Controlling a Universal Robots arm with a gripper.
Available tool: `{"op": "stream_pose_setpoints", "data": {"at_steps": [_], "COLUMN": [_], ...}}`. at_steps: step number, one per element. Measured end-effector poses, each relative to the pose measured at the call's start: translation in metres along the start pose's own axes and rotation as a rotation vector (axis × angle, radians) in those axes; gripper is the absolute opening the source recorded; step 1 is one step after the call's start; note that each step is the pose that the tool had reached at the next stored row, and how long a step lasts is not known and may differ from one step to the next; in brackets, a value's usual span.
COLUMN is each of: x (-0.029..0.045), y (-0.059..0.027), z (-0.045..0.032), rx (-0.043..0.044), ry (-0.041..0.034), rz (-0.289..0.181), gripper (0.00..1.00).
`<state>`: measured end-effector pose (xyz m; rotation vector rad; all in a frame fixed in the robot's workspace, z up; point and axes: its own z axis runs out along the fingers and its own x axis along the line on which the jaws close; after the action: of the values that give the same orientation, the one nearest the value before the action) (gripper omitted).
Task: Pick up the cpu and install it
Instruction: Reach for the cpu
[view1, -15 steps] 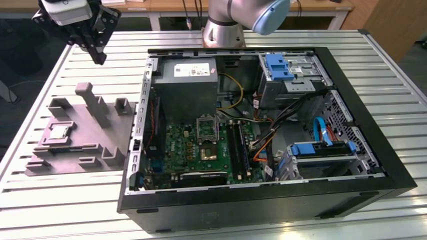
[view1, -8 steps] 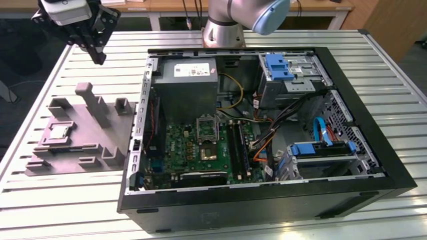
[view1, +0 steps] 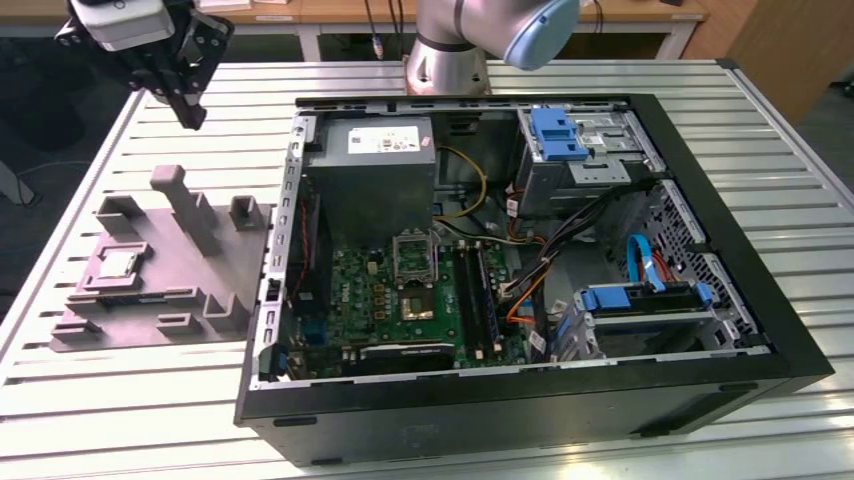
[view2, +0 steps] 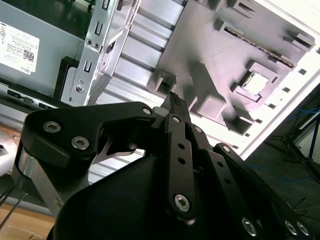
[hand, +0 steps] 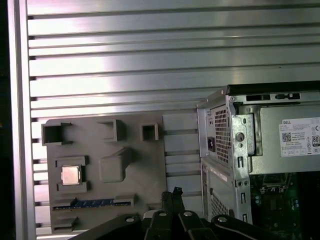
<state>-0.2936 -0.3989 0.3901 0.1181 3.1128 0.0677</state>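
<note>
The cpu (view1: 118, 263) is a small silvery square lying flat in a recess of the grey fixture plate (view1: 160, 300), at the exterior view's left beside the open computer case. Both wrist views show it too, cpu (view2: 255, 82) and cpu (hand: 70, 175). My gripper (view1: 195, 118) hangs well above the table, beyond the plate's far end and apart from the chip. Its black fingers meet at the tip, shut with nothing between them, gripper (view2: 175, 98), gripper (hand: 176, 192). The socket (view1: 420, 303) sits on the green board inside the case.
The black case (view1: 534, 400) lies open on a slatted aluminium table (view1: 107, 420). A grey power supply (view1: 378, 170), blue drive caddies (view1: 558, 135) and loose cables (view1: 561, 250) fill it. The arm's base (view1: 447, 65) stands behind. Upright blocks (view1: 187, 205) rise from the fixture plate.
</note>
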Motion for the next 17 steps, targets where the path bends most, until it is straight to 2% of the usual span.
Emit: {"op": "stream_pose_setpoints", "data": {"at_steps": [17], "x": [0.0074], "y": [-0.0006], "z": [-0.0002], "rx": [0.0000], "ry": [0.0000], "rz": [0.000], "gripper": [0.11]}}
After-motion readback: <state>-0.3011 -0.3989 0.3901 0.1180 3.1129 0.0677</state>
